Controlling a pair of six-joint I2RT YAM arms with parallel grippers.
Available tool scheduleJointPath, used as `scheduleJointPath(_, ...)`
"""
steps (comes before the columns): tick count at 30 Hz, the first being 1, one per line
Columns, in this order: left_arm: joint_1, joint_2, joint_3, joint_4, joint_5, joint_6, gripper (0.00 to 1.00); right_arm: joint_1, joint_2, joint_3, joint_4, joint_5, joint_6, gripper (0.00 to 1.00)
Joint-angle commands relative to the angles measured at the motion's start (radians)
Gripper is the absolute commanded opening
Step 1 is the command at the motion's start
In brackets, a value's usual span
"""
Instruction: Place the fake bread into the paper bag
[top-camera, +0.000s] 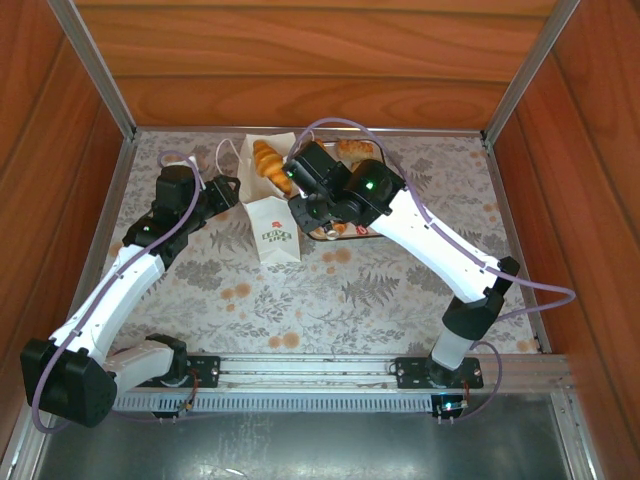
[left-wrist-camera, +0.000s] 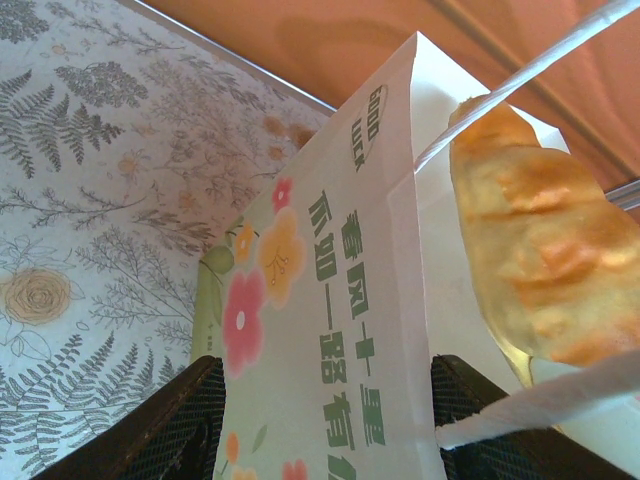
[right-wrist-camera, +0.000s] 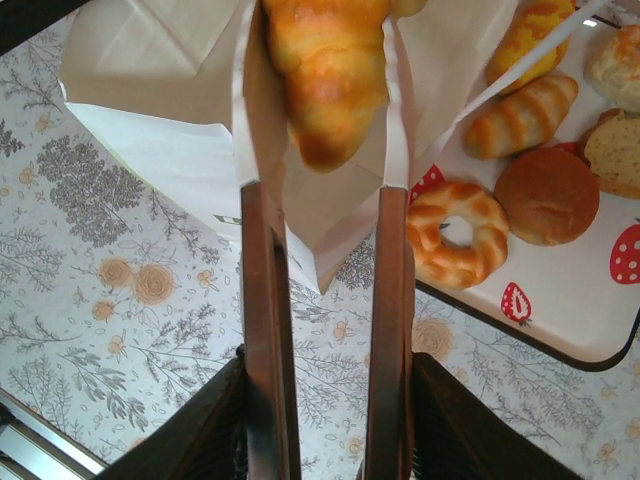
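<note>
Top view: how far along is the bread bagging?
Done: none seen dropped inside the bag; the left gripper holds its side. In hand: one croissant at its mouth, between the tips of the tongs in the right gripper. Left: donut, bun, roll and more on the tray.

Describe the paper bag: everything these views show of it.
The paper bag is small, white, matte paper. It stands upright and open on the floral tablecloth, beside the strawberry-print tray. Its front bears a green logo, and a side panel carries flowers and green characters. White cord handles run from the mouth. A croissant sits in the mouth, between the tips of the right hand's tongs. The left hand straddles the printed side panel, apparently gripping it.
</note>
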Motion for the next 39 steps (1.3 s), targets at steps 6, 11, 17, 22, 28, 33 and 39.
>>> scheduleJointPath(6,0.006,0.004,0.004,-0.020,0.015,0.024,0.57,-0.019,-0.021,-0.002,0.029,0.023,-0.001,0.52)
scheduleJointPath(11,0.006,0.008,0.005,-0.019,0.026,0.023,0.57,-0.024,-0.021,-0.002,0.051,0.028,-0.005,0.55)
scheduleJointPath(17,0.005,0.007,0.011,-0.020,0.033,0.020,0.57,-0.031,-0.018,-0.001,0.063,0.019,-0.006,0.57)
scheduleJointPath(22,0.003,0.008,0.006,-0.020,0.038,0.015,0.57,-0.033,-0.021,0.020,0.074,0.015,-0.014,0.57)
scheduleJointPath(28,0.002,0.007,0.008,-0.013,0.047,0.007,0.57,-0.033,-0.055,0.047,0.086,0.006,-0.029,0.55)
scheduleJointPath(33,0.002,0.009,0.019,-0.002,0.064,0.002,0.57,-0.033,-0.138,0.033,0.119,-0.028,-0.035,0.54)
scheduleJointPath(39,0.002,0.005,0.048,0.000,0.077,0.015,0.57,-0.033,-0.279,-0.050,0.214,-0.098,-0.036,0.54)
